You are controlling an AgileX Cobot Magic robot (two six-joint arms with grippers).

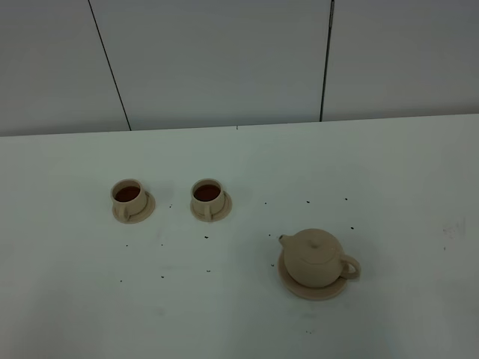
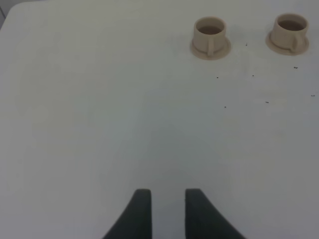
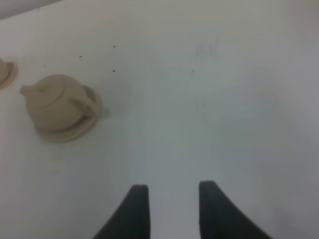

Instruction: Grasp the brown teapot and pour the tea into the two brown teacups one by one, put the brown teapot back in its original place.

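Note:
The brown teapot (image 1: 318, 256) stands upright with its lid on, on its flat round saucer (image 1: 299, 289), right of centre and toward the front of the table. The two brown teacups (image 1: 129, 196) (image 1: 207, 196) sit on small saucers at left centre, each holding dark tea. The left wrist view shows both cups (image 2: 210, 34) (image 2: 291, 29) far from my left gripper (image 2: 167, 196), which is open and empty. My right gripper (image 3: 173, 191) is open and empty too, well away from the teapot (image 3: 52, 102). Neither arm appears in the exterior high view.
A white table (image 1: 239, 314) carries everything, with small dark specks (image 1: 206, 237) scattered between the cups and the teapot. A pale panelled wall (image 1: 224, 60) rises behind the table's far edge. One cup saucer's rim (image 3: 6, 73) shows at the edge of the right wrist view.

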